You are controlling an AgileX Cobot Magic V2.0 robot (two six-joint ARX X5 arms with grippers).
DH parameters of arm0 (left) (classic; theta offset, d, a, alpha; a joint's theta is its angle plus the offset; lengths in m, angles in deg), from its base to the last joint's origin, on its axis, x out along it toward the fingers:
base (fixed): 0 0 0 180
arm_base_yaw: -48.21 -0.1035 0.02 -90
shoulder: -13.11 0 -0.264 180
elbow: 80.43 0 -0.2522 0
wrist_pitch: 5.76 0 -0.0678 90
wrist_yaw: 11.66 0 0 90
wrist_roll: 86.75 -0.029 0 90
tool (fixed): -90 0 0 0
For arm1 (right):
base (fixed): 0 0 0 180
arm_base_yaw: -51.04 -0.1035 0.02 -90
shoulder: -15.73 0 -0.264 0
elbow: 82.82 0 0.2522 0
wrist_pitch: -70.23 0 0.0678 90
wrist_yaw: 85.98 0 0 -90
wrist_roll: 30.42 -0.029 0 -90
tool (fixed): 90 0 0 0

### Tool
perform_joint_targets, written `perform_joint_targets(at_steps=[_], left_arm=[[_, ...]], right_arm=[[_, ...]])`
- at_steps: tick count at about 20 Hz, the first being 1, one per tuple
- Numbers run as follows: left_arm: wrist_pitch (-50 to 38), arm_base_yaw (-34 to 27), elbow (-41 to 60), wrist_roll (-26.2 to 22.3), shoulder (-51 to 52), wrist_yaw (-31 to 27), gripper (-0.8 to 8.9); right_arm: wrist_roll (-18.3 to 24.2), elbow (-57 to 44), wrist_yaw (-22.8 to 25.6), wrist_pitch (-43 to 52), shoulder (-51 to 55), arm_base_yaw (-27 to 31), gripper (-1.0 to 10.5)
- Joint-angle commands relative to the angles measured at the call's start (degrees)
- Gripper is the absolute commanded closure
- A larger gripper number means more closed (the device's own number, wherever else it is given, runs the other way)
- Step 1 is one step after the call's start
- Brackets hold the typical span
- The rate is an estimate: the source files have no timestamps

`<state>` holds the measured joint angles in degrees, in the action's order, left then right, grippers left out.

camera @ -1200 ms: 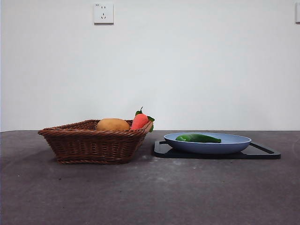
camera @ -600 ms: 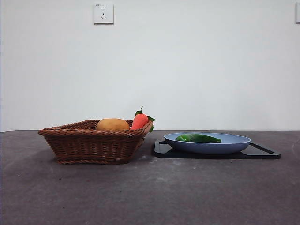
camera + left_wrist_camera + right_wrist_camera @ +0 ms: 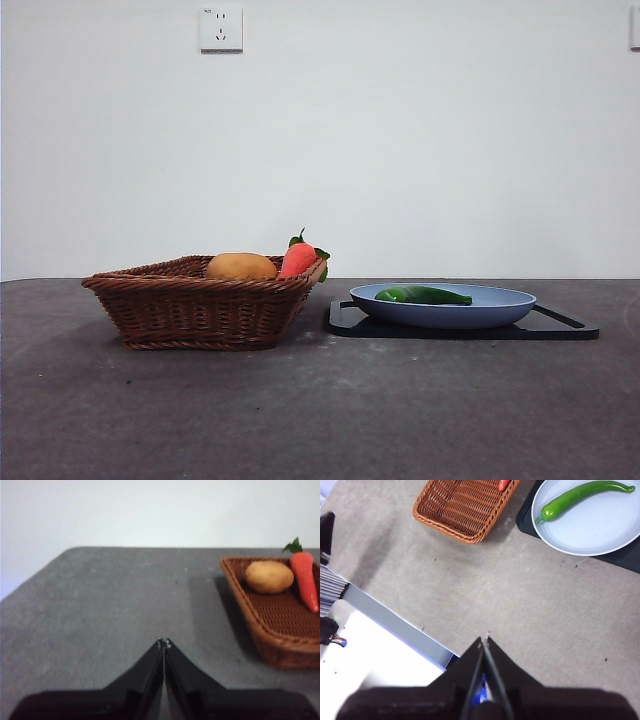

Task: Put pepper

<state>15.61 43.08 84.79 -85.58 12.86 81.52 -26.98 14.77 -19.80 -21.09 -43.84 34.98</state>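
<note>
The green pepper (image 3: 422, 295) lies in the blue plate (image 3: 500, 308) on a black tray (image 3: 560, 327), right of the wicker basket (image 3: 200, 310). In the right wrist view the pepper (image 3: 577, 496) lies across the plate (image 3: 600, 530), far from my right gripper (image 3: 484, 640), which is shut and empty high above the table's front edge. My left gripper (image 3: 164, 643) is shut and empty above bare table, to one side of the basket (image 3: 280, 615). Neither arm shows in the front view.
The basket holds a tan potato (image 3: 240, 266) and a red-orange carrot with green leaves (image 3: 298, 257). They also show in the left wrist view, the potato (image 3: 269, 576) beside the carrot (image 3: 305, 577). A white surface (image 3: 375, 655) lies beyond the table's edge.
</note>
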Motion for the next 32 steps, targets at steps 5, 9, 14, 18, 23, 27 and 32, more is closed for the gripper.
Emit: perform_joint_targets(at_steps=[5, 9, 14, 18, 23, 27, 32], left_arm=[[2.32, -0.22, 0.59, 0.74, 0.2, 0.13, 8.06], [2.29, -0.22, 0.59, 0.74, 0.2, 0.02, 8.05], [2.29, -0.22, 0.59, 0.74, 0.2, 0.02, 8.06], [2.29, -0.22, 0.59, 0.74, 0.2, 0.02, 8.06], [2.29, -0.22, 0.59, 0.74, 0.2, 0.02, 8.05], [2.29, -0.22, 0.59, 0.74, 0.2, 0.02, 8.06], [2.29, -0.22, 0.59, 0.74, 0.2, 0.02, 8.06]], right_arm=[[0.04, 1.11, 0.11, -0.57, -0.52, -0.09, 9.4], [0.07, 1.11, 0.11, -0.57, -0.52, -0.09, 9.4], [0.04, 1.11, 0.11, -0.57, -0.52, -0.09, 9.4], [0.07, 1.11, 0.11, -0.57, -0.52, -0.09, 9.4], [0.22, 1.11, 0.17, -0.59, -0.17, 0.15, 9.4], [9.46, 0.72, -0.33, 5.75, 5.11, 3.39, 9.4], [6.01, -11.98, -0.17, 28.41, 18.69, 9.75, 9.4]])
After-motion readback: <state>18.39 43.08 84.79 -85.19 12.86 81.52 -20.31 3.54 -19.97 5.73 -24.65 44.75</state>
